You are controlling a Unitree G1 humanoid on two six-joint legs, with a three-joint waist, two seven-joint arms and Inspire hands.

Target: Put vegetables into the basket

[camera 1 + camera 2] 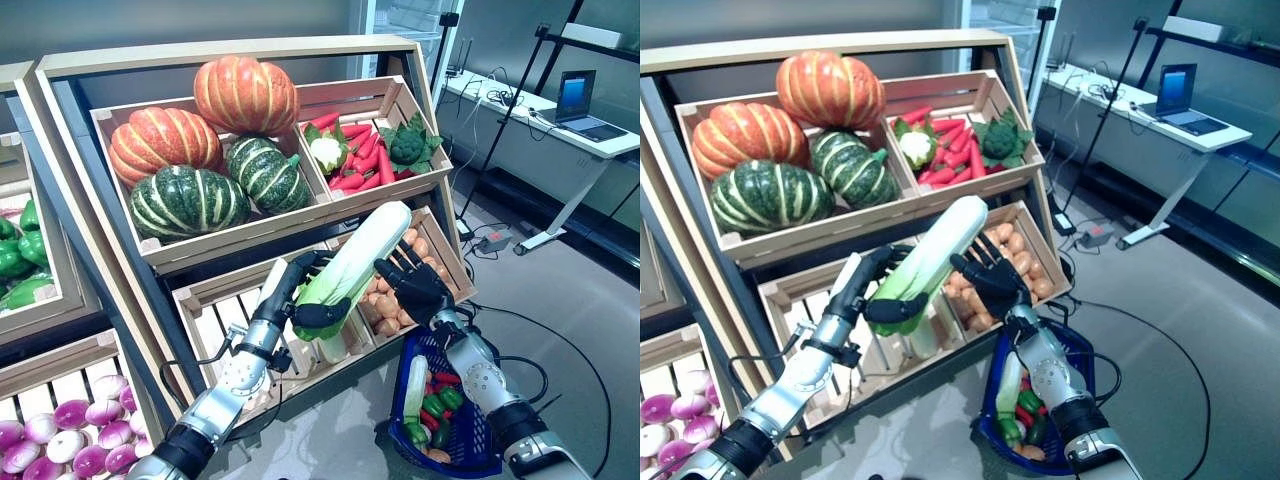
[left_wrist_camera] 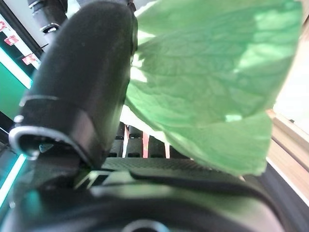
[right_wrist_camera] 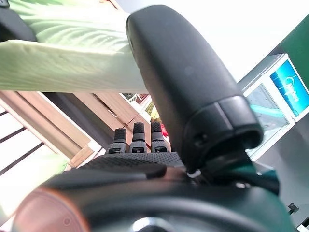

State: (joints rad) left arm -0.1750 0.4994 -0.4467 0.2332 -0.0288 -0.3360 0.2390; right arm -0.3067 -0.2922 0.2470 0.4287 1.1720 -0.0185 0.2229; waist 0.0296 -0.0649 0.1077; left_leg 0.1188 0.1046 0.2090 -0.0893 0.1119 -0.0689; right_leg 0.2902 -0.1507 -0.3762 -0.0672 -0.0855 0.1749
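My left hand [image 1: 297, 283] is shut on a long pale-green and white leafy cabbage [image 1: 358, 258], holding it tilted in front of the stand's lower crates. Its green leaves also show in the left wrist view [image 2: 212, 82]. My right hand [image 1: 415, 290] is open with fingers spread, right beside the cabbage's middle. In the right wrist view its thumb [image 3: 183, 82] lies next to the cabbage [image 3: 63, 43]. The blue basket [image 1: 478, 445] stands on the floor below my right arm. It holds a long pale vegetable [image 1: 415, 385], green peppers [image 1: 446, 400] and red ones.
The wooden stand [image 1: 240, 60] with its crates rises close in front of both arms. A white desk [image 1: 560, 130] with a laptop stands at the back right. A power strip [image 1: 494, 241] and cables lie on the grey floor to the right.
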